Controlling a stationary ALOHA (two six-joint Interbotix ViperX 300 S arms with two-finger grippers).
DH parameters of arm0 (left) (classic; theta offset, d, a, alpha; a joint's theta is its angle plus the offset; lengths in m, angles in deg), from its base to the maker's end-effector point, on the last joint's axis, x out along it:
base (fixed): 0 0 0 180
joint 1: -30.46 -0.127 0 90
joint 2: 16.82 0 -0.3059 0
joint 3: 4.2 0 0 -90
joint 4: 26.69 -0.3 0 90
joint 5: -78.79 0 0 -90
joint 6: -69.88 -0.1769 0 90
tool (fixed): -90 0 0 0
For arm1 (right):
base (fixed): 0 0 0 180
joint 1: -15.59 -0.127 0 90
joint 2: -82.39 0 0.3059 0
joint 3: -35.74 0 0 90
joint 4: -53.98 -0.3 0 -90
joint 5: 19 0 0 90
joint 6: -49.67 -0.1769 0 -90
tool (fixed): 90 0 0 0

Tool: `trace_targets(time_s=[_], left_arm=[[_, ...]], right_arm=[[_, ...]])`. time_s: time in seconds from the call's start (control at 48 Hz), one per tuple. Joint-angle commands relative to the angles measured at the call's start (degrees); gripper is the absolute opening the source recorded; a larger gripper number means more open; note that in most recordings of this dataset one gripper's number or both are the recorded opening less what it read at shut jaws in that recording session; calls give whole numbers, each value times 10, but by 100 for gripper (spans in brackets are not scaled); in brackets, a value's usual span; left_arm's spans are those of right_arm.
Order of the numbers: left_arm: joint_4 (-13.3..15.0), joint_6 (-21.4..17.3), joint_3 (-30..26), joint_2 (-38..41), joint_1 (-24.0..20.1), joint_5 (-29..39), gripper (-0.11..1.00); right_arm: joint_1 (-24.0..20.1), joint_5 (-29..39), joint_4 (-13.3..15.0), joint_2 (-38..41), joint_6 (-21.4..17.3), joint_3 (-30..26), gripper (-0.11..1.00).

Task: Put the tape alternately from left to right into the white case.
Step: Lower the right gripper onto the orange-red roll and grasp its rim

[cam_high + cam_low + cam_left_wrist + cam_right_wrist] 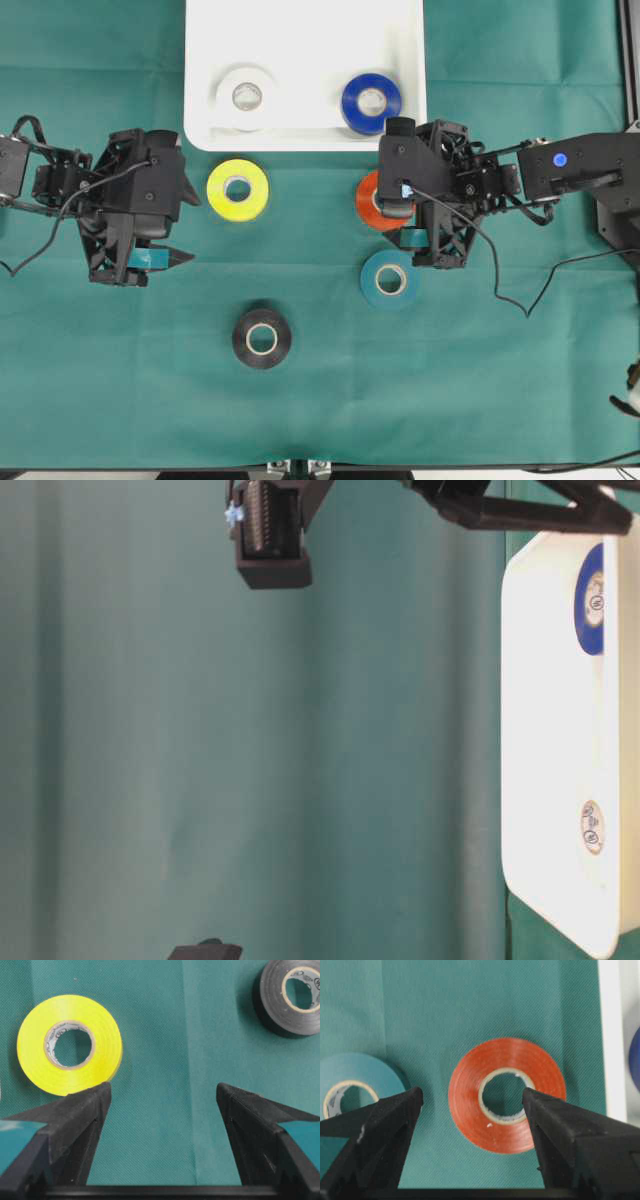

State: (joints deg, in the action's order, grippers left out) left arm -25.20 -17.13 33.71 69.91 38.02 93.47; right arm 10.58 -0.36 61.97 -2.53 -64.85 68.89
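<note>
The left gripper (175, 258) is spread and empty, with the yellow roll (237, 189) at its 1 o'clock. White roll (246, 97) and blue roll (371, 103) lie in the white case (300, 30). Black roll (262, 338), red-orange roll (366, 205) and teal roll (389, 280) remain on the table (120, 400). The right gripper (470, 1135), spread, hovers over the red-orange roll.

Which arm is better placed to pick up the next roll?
Probably the right: the open right gripper hangs over the red-orange roll, which lies between its fingers. The open left gripper has the yellow roll off to one side.
</note>
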Motion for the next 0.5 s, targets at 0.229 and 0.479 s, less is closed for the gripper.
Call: trace_targets(time_s=[0.229, 0.479], left_arm=[[1, -1, -10, -5, 2, -4, 87], [1, -1, -10, -4, 2, -4, 87]], right_arm=[[-4, -8, -1, 18, -1, -4, 84], [-4, -14, 0, 45, -4, -11, 84]])
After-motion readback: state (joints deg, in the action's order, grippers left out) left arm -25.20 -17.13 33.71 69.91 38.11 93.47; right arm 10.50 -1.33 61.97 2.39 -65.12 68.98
